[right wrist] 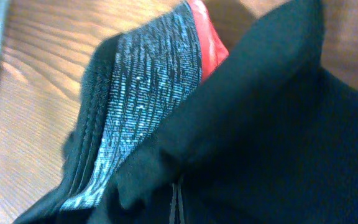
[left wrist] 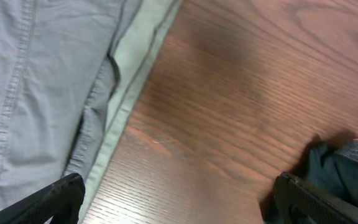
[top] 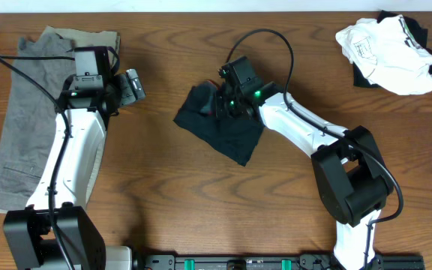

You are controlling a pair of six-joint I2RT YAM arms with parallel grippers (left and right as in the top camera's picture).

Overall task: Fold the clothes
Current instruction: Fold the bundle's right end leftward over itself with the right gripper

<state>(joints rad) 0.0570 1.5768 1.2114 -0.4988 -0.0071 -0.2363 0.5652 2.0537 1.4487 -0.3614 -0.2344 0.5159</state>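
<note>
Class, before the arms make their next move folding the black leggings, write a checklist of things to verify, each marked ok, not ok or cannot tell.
1. Right gripper shut on leggings: ok.
2. Left gripper open, empty: ok.
3. Leggings lying flat: not ok, bunched.
4. Waistband in sight: ok, right wrist view.
5. Grey trousers and white pile apart from leggings: ok.
6. Layers pinched: cannot tell.

The left arm and right arm are clad in white shells, with black joints, looping black cables and green lights.
</note>
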